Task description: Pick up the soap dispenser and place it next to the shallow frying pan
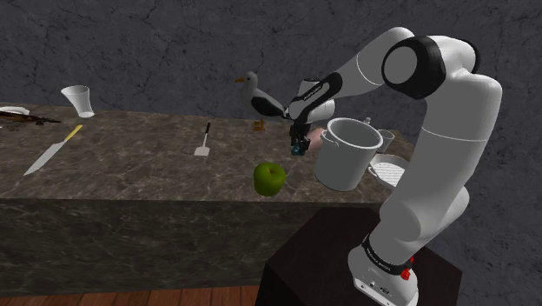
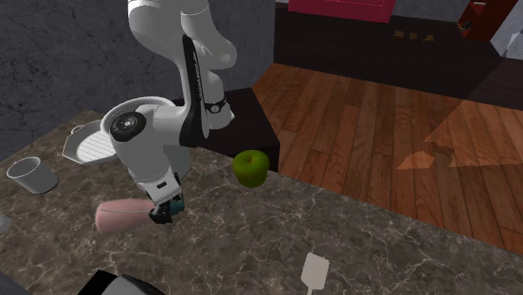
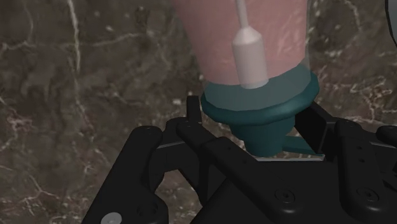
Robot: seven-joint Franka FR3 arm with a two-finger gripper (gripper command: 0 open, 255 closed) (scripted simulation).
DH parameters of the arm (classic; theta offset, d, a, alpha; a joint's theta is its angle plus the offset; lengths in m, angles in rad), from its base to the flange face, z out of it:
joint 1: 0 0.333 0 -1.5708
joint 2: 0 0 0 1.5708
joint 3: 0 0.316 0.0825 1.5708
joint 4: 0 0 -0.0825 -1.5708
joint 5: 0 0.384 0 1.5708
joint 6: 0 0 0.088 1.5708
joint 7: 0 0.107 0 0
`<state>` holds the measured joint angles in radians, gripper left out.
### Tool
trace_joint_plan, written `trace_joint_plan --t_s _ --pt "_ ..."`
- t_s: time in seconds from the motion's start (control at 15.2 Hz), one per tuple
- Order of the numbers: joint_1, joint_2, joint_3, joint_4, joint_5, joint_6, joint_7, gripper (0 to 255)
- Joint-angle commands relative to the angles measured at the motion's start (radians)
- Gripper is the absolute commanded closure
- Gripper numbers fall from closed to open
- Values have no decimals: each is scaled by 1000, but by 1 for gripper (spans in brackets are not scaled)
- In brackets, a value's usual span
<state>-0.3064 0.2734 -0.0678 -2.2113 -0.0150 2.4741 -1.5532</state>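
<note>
Jaws clamp the dispenser (image 3: 280, 57) by its teal neck. We see its pink body lying sideways, near the pot (image 1: 347, 155).

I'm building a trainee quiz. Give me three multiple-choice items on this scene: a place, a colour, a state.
1. Where is the round green apple? A in a pot; B on the floor; C near the dark marble counter's edge.
2. What colour is the pump of the pink soap dispenser? A red; B teal; C yellow.
3. How does the dispenser's body lie? A sideways; B upright; C upside down.
Answers: C, it sits by the counter's edge; B, the wrist view shows teal; A, its body lies level.
</note>
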Motion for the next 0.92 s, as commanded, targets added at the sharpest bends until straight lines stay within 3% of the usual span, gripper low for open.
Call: trace_joint_plan --t_s 0.0,0.86 --pt "0 0 0 0 0 0 0 255" --pt "2 -107 -3 26 -7 -133 2 255"
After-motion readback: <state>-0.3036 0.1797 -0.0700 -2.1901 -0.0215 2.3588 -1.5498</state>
